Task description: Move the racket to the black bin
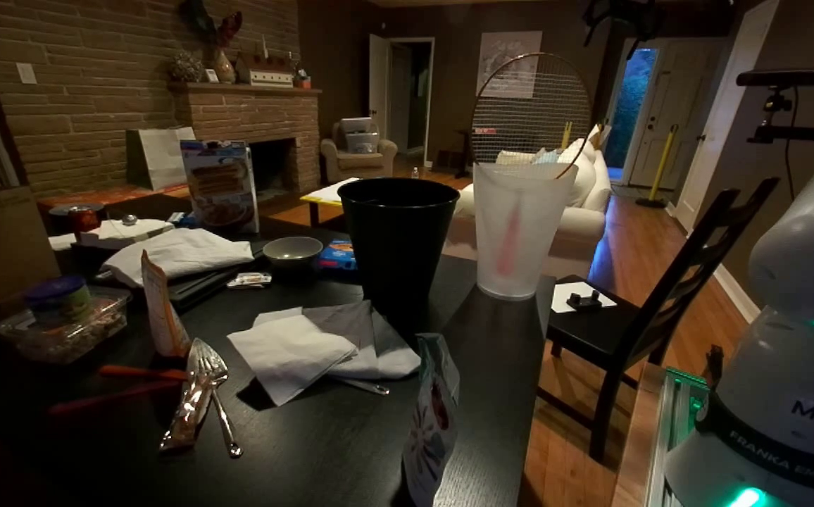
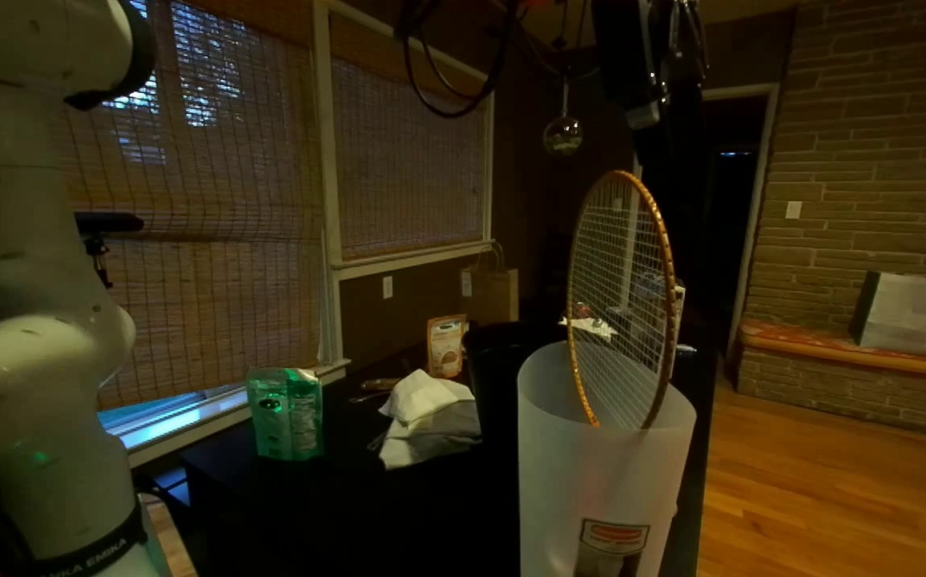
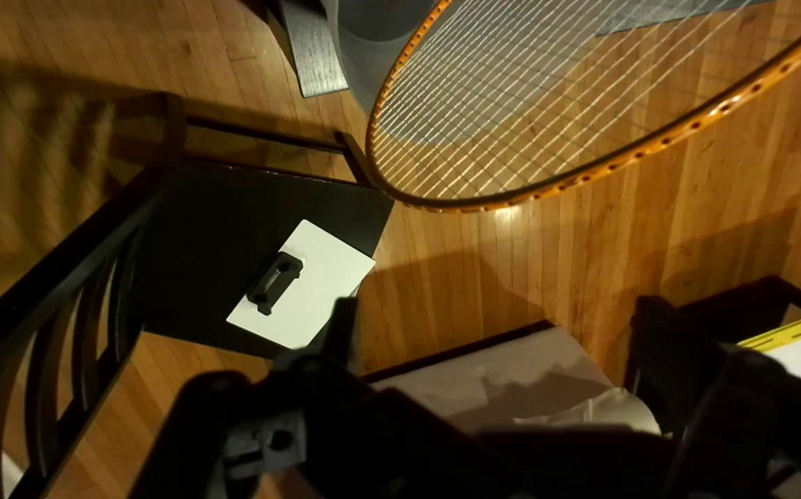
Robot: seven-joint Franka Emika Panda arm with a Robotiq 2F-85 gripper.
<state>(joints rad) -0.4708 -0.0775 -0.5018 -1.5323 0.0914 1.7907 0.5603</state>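
The racket (image 1: 532, 105), orange-rimmed, stands head up in a whitish translucent bin (image 1: 520, 225) at the table's edge; its reddish handle shows faintly through the wall. Right beside that bin, the black bin (image 1: 400, 239) stands on the table; an exterior view shows it partly behind the translucent one. My gripper (image 2: 655, 116) hangs above the racket head (image 2: 665, 272), apart from it. Seen from the wrist, the gripper (image 3: 497, 305) has its fingers wide open with nothing between them, and the racket (image 3: 511, 118) crosses the upper part. The black bin is outside the wrist view.
Napkins (image 1: 315, 348), a grey bowl (image 1: 292, 250) and a standing pouch (image 1: 435, 422) share the dark table with several food packages. A black chair (image 1: 590, 331) stands beside the table. From above hangs a glass ball (image 2: 563, 136). A pale sofa (image 1: 593, 183) lies beyond.
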